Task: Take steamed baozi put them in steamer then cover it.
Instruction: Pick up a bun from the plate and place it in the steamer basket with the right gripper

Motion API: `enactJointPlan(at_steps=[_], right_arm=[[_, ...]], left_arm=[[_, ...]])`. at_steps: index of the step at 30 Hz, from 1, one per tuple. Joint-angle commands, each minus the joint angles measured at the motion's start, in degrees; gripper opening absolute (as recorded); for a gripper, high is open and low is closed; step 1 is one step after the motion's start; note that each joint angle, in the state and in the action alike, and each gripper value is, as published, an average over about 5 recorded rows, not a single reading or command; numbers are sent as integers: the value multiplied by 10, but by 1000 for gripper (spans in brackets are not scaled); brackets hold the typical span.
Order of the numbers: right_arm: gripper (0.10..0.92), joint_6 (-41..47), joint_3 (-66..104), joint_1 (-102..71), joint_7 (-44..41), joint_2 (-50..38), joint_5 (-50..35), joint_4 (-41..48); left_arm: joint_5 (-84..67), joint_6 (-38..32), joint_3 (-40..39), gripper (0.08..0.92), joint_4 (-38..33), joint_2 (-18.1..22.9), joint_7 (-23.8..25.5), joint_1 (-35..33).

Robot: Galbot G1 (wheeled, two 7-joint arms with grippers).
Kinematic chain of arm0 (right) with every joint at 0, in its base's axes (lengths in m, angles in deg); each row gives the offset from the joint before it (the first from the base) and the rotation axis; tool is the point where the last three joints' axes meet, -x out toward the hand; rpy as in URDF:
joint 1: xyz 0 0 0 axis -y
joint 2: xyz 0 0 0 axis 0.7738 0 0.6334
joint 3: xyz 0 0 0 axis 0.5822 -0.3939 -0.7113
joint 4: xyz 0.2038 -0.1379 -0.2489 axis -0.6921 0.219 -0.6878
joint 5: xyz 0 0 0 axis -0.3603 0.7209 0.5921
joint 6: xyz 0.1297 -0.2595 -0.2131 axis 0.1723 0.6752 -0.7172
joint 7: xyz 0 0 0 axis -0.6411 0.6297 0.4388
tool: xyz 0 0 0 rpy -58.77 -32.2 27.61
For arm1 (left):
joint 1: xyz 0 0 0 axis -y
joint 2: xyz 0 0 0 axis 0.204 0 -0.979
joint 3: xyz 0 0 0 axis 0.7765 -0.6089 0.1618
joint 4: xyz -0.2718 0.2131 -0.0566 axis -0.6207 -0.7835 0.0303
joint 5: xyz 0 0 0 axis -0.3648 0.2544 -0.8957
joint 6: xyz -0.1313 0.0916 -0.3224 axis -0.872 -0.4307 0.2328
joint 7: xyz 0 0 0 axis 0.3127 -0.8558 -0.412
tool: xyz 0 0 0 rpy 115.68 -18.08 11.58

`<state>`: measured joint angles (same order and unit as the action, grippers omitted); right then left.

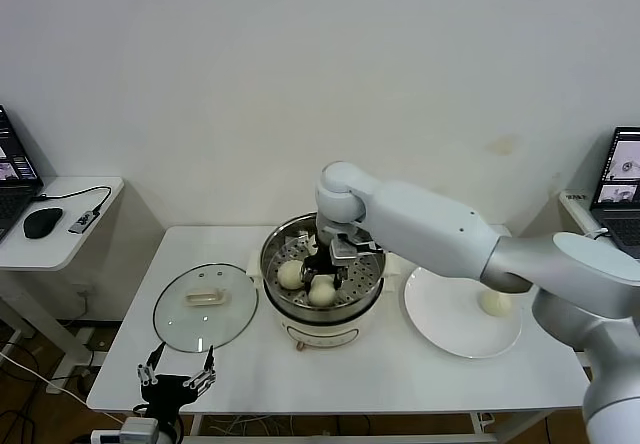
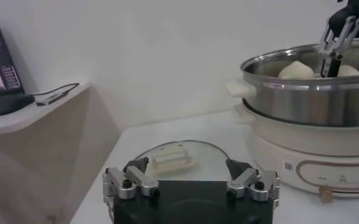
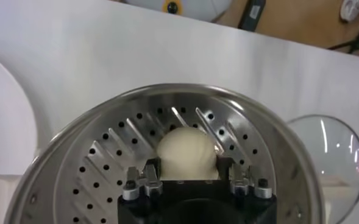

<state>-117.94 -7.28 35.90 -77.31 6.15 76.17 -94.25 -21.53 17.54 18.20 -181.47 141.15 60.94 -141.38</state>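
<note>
The steamer (image 1: 270,260) stands mid-table with two baozi (image 1: 291,274) (image 1: 322,291) on its perforated tray. My right gripper (image 1: 328,254) reaches down into the pot. In the right wrist view this gripper (image 3: 188,168) is shut on one of these baozi (image 3: 186,148) just above the tray (image 3: 106,164). Another baozi (image 1: 494,302) lies on the white plate (image 1: 445,326). The cover (image 1: 205,309) lies flat on the table left of the steamer. My left gripper (image 1: 177,377) is open and empty at the table's front left, just before the cover (image 2: 211,157).
The left wrist view shows the steamer (image 2: 307,100), two baozi tops (image 2: 296,69) and the right gripper (image 2: 336,45) over them. A side table (image 1: 60,229) with a mouse stands far left. A laptop (image 1: 622,179) sits far right.
</note>
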Motion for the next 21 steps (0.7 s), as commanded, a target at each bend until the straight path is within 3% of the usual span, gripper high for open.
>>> enactJointPlan(at_steps=[1,6,15,21], right_arm=[[571,-3,-4,-4,-2,3,-10,-6],[593,4,-3,-6,3,3,-7,-3],[807,75,31,15,8,-21,-9,-16],[822,164,81,64,-2,-90,-62,-21]], left_arm=[[-2,0,0,823,2,0,0,0],[-2,0,-1,823,2,1,0,0],[-1,3,-1,823,-1,0,4,-1],[-1,3,-7,823,-1,-5,9,-4]])
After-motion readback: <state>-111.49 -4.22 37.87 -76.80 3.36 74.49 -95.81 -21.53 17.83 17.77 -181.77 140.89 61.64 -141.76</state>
